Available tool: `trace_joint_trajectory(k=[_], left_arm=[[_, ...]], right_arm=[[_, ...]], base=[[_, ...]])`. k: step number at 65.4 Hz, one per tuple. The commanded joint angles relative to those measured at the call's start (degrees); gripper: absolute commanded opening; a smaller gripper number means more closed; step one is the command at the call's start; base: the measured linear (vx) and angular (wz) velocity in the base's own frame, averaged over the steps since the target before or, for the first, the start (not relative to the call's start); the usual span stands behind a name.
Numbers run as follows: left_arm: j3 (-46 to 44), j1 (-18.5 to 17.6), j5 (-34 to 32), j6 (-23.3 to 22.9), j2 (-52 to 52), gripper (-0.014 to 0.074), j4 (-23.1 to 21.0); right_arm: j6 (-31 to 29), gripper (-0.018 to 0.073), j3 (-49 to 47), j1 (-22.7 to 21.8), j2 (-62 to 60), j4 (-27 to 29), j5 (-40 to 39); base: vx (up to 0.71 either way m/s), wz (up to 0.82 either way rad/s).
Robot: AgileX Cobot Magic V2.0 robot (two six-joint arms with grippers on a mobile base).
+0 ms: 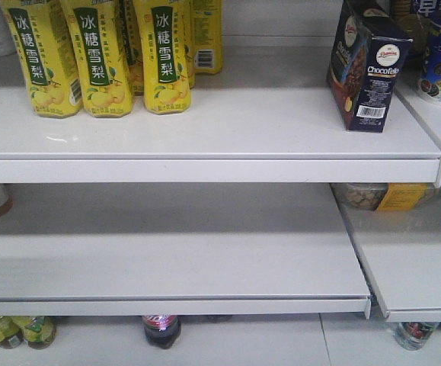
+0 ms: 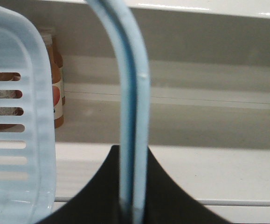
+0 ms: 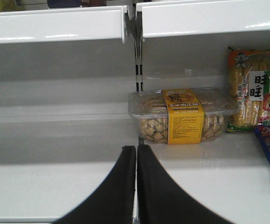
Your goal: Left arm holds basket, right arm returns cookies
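Front view: we see the cookies [image 1: 368, 65] standing upright on the top shelf [image 1: 205, 126], no tool near them. We judge the carton light, stiff and crushable, best gripped across its narrow sides.

Left wrist view: our left tool [image 2: 134, 196] pinches the handle [image 2: 134, 116]; the basket [image 2: 32, 140] hangs to its left.

Right wrist view: our right tool [image 3: 136, 186] is pressed together and empty; a clear tub [image 3: 183, 114] sits just beyond it.

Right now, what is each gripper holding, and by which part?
Left gripper grips the pale-blue plastic basket by its loop handle. Right gripper is shut, empty.
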Motion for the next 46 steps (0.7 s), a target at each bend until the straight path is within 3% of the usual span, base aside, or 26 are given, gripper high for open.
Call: trace_joint_trajectory(k=[1, 46], left_arm=[[0.6, 0.1, -5.3, 0.3, -1.2, -0.0006, 0.8], [0.6, 0.1, -5.3, 0.3, -1.2, -0.0006, 0.8]], right_arm=[[-0.3, -0.0009, 0.1, 0.1, -0.6, -0.2, -4.3], [-0.3, -0.0009, 0.1, 0.1, -0.6, -0.2, -4.3]], base=[[0.00, 0.00], [0.00, 0.00]])
